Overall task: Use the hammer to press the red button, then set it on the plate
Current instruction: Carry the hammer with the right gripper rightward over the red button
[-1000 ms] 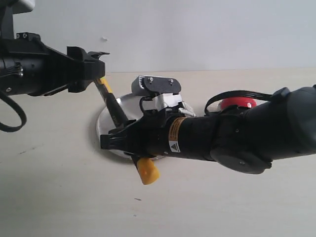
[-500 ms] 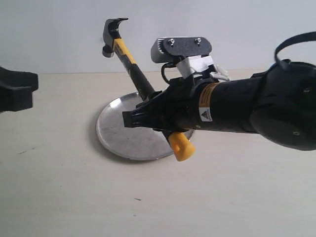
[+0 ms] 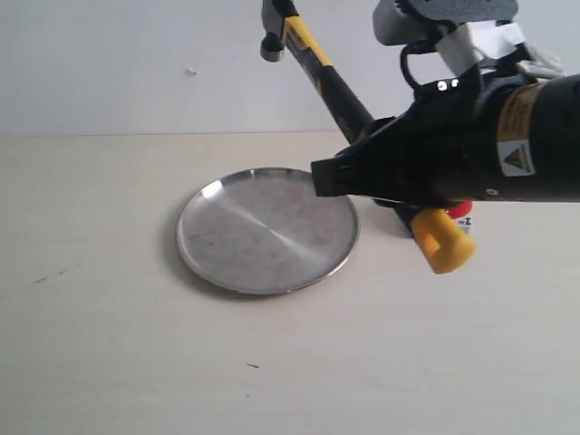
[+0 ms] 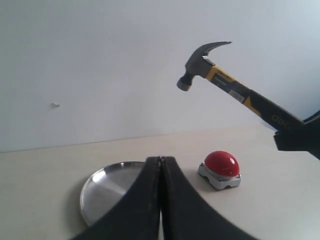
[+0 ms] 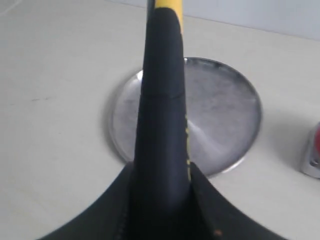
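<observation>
Right claw point(image 3: 331, 178) clamps the hammer point(image 3: 328, 80) by the black lower part of its handle, holding it in the air, clear of the surface point(image 3: 136, 362). Nearest the exterior camera, the handle's yellow end point(image 3: 442, 243) pokes out below the claw, low and to the right. From there the handle slants up and to the left, past a yellow band, to the dark steel head point(image 3: 272, 41), which reaches the top edge of that view. The right wrist view looks along the handle, with a black finger pressed to either side of it.

Left claw point(image 4: 160, 200), out of the exterior view, grasps nothing; its own wrist view shows its two black jaws pressed flat together.

Beyond the claws, the plate point(image 3: 263, 227) lies flat on the pale surface, left of the right claw in the exterior view. The red button point(image 4: 221, 163) sits on its grey base near the plate, apart from it. In the exterior view only a red sliver of it shows behind the right claw and the yellow end. The hammer touches neither. In the left wrist view its head hangs high above the button, striking face turned downward. Farthest back rises a plain pale wall point(image 3: 109, 63).
</observation>
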Controlling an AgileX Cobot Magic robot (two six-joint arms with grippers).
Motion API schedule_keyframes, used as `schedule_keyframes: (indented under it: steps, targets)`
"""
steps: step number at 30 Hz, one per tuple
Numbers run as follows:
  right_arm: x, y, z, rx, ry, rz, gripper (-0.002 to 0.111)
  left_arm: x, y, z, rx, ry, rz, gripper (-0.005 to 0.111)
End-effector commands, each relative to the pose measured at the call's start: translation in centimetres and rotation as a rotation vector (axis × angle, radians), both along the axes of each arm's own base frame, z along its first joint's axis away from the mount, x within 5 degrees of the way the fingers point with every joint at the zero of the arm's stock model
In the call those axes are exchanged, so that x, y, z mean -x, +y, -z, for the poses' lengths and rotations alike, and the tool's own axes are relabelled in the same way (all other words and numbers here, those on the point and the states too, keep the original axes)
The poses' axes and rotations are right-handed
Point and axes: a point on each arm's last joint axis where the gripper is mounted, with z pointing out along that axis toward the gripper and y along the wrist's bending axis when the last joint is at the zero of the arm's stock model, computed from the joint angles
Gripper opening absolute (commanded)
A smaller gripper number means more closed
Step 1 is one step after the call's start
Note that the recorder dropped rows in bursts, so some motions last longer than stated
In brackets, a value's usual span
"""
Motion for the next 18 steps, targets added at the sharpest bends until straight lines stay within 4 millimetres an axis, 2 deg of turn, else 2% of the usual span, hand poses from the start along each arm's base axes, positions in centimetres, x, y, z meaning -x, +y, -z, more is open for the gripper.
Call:
schedule_keyframes:
  steps: [1,7,12,16,18]
  targets:
    - [0.9,-1.8,-2.1,0.043,-0.084,0.033,0.000,1.1,0.9,1.7,0.056,-0.046,-0.027,0.000]
    - [1.6,-5.2,-2.5,0.098,-0.123,0.255,0.000,1.7,1.6,4.3,0.063,-0.060,-0.079,0.000]
    - [1.7,-6.8,-0.4,0.134,-0.153,0.373,0.000,1.8,1.8,6.1,0.051,-0.033,-0.103,0.000]
    - [0.6,-8.2,0.9,0.140,-0.134,0.447,0.000,1.8,1.8,6.9,0.039,-0.010,-0.106,0.000]
    - [-0.6,-8.6,1.3,0.093,-0.126,0.437,0.000,1.7,2.1,7.5,0.007,0.048,-0.135,0.000]
